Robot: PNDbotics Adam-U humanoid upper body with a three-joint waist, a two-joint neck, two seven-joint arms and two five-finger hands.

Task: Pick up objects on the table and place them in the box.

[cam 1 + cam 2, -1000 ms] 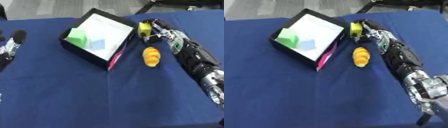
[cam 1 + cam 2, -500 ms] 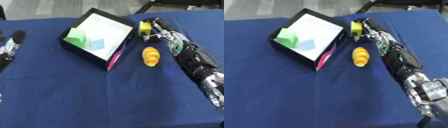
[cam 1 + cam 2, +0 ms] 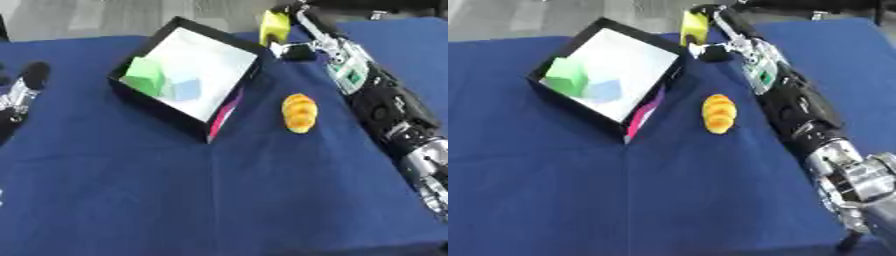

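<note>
The right hand [image 3: 296,35] is pinching a yellow block [image 3: 275,23] just beyond the box's [image 3: 157,107] right corner. It needs carrying over the white floor, clear of the rim, before releasing. The left hand [image 3: 24,87] is resting relaxed, well left of the box.

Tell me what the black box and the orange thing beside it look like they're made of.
The box looks like matte cardboard: thin straight black walls, a white inside, a pink flap at the near corner. The orange thing looks like moulded plastic or foam, maybe toy bread: ridged segments, orange and yellow bands, a slight sheen. Neither is certain from looks alone.
</note>
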